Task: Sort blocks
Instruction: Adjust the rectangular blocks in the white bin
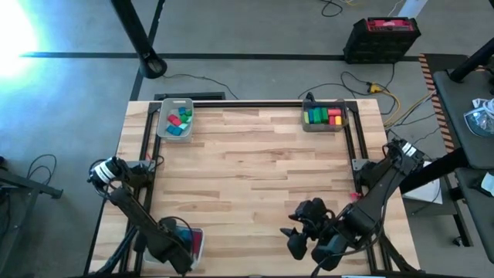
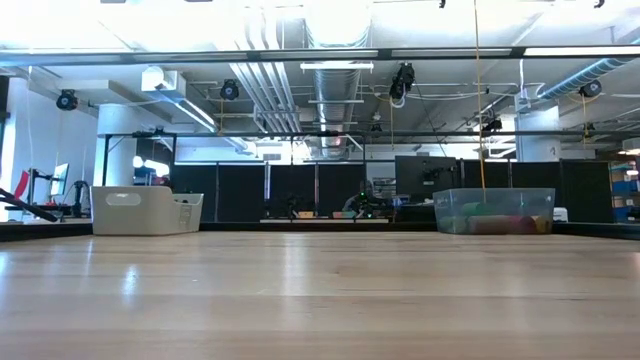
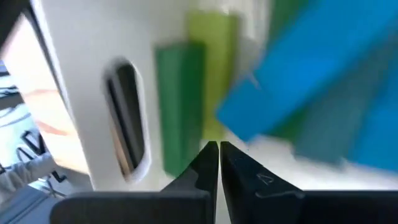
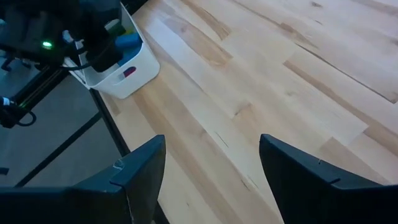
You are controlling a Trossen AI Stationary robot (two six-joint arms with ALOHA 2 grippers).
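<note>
Inside the near-left white bin, left pincer closed empty among blocks; right pincer open.

No legible text or labels.

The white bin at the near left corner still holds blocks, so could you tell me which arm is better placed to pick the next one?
Left. Its hand, fingers shut, is already inside the white bin beside a green block. The right hand hangs open over bare table.
</note>
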